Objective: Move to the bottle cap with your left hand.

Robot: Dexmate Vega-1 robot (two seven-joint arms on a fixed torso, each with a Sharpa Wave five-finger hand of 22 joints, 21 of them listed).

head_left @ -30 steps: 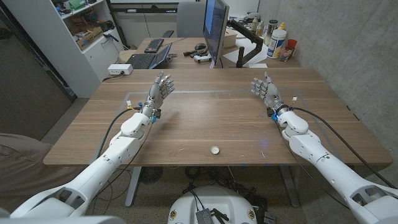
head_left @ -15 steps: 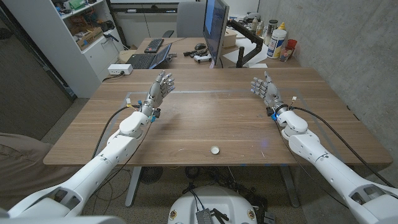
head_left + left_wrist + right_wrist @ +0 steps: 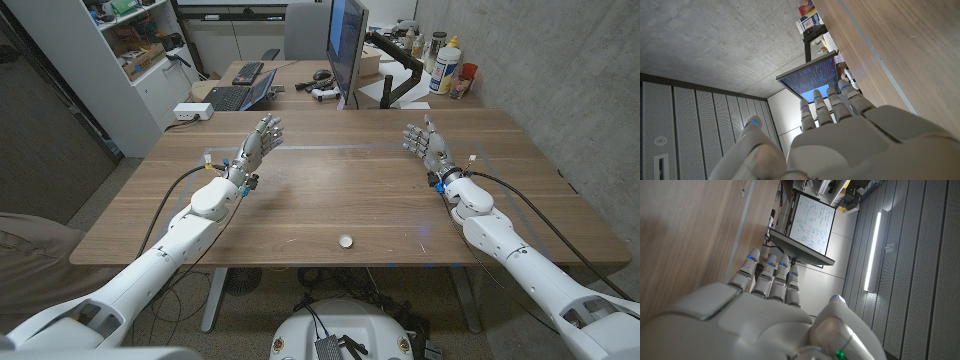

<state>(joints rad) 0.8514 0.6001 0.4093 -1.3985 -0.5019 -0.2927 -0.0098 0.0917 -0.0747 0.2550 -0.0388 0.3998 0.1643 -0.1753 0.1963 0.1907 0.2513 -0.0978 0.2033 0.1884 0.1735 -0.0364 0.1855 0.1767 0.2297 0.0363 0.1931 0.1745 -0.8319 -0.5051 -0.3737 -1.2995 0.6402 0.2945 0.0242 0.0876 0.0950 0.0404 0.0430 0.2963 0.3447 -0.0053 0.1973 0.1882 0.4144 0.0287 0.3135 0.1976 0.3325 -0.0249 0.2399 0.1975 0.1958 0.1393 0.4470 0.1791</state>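
- Bottle cap, small, round and white, lies on the wooden table close to the near edge, about in the middle between the two arms.
- Left hand is over the far left part of the table, well apart from the bottle cap; the cap is nearer to the robot and more toward the middle than this hand.
- Fingers of the left hand are stretched and a little apart, pointing away from the robot, and they hold nothing. In the left wrist view the left hand shows its palm, with the fingers reaching toward a lit monitor.
- Right hand is over the far right part of the table, also well apart from the cap, with its fingers spread and nothing in them. The right wrist view shows the palm of this hand beside the wood of the table.
- Black cables run along both forearms above the table.
- Behind the table stands a second desk with a monitor, a keyboard and some bottles; a white shelf is at the far left.
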